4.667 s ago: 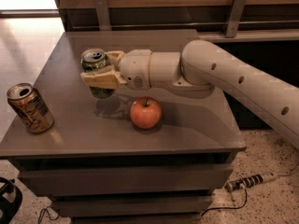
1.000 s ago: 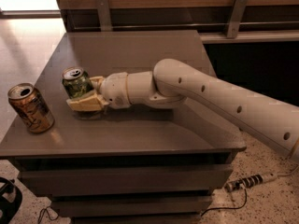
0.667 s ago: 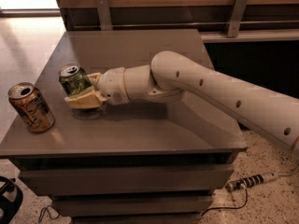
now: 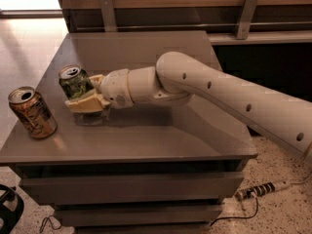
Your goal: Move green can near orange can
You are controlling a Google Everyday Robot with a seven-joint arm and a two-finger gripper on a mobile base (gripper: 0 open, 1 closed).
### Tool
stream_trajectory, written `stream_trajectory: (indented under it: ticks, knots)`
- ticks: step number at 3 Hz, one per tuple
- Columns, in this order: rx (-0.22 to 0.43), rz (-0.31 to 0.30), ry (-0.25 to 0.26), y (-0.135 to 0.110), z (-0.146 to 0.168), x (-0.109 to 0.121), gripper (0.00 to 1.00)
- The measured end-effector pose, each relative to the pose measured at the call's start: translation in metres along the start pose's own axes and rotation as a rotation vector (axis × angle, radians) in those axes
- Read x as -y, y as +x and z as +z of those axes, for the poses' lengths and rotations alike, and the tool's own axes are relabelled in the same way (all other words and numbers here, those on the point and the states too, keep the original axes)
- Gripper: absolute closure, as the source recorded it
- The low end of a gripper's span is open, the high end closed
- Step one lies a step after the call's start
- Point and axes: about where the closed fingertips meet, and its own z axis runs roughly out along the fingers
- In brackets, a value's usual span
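The green can (image 4: 74, 82), with a silver top and pull-tab, stands in my opening gripper (image 4: 84, 97), on the grey table (image 4: 161, 135), left of the middle. The gripper's pale fingers (image 4: 87, 103) are opening around the can's lower body. The orange can (image 4: 32, 112), orange-gold and brown with a silver top, stands upright near the table's front left corner, a short gap to the left of the green can. My white arm (image 4: 219, 91) reaches in from the right across the table.
The table's front edge and left edge lie close to the orange can. A wooden wall with metal brackets (image 4: 108, 12) runs behind the table. A power strip with cable (image 4: 258, 190) lies on the floor at the right. The apple is gone.
My gripper has carried the green can further left toward the orange can. The spot where the apple stood is now empty.
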Motion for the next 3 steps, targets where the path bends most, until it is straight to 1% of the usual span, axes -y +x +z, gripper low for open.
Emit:
stream_trajectory:
  ticks: [2,3]
  knots:
    - [0.001,-0.002,-0.008,-0.0015,0.0036,-0.0028,0.12]
    - [0.001,-0.004,-0.013,-0.0025,0.0058,-0.0045,0.0]
